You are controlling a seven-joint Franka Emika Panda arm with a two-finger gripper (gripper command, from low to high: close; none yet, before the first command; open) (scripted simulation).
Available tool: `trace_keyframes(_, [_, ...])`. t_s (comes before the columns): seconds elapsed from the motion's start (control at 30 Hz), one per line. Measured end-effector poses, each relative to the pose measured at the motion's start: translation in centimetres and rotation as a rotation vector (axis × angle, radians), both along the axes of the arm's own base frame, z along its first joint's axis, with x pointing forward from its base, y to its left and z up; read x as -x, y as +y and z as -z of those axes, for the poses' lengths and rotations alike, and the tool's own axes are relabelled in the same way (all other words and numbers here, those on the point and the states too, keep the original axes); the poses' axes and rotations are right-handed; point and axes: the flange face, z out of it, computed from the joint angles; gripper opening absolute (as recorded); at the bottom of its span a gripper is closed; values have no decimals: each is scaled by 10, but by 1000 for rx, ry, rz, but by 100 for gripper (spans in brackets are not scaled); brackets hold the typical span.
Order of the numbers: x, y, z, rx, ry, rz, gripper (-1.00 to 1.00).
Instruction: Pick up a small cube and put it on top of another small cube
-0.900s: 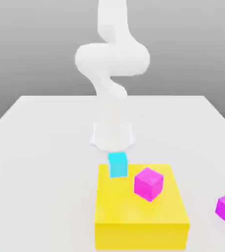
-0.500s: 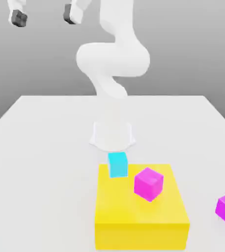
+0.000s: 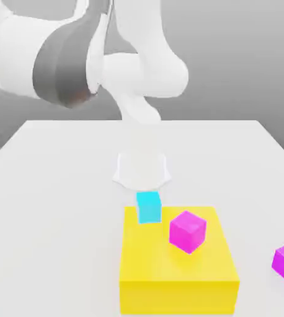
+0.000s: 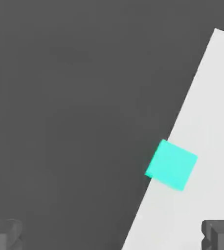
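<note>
The gripper [image 4: 112, 234] is hanging spread wide over the small teal-green cube [image 4: 171, 164], which is sitting at the table [image 4: 202, 146] edge. It should be lining up both fingers [image 4: 220, 233] around it first.

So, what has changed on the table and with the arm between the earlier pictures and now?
The arm swung down toward the exterior view's left. The gripper is open with nothing between its fingers, above the teal cube at the table edge. The yellow block, sky-blue cube and magenta cubes stayed put.
</note>
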Motion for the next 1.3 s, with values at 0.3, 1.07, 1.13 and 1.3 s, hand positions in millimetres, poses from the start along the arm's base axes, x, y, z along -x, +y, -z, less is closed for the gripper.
trace_keyframes(0.3, [19, -60, 149, -145, 83, 333, 0])
trace_keyframes(1.07, [22, 108, 51, -140, 112, -47, -100])
trace_keyframes(1.13, [32, 143, 37, -135, 118, -132, -100])
trace_keyframes(1.3, [68, 240, 10, -119, 135, -373, -100])
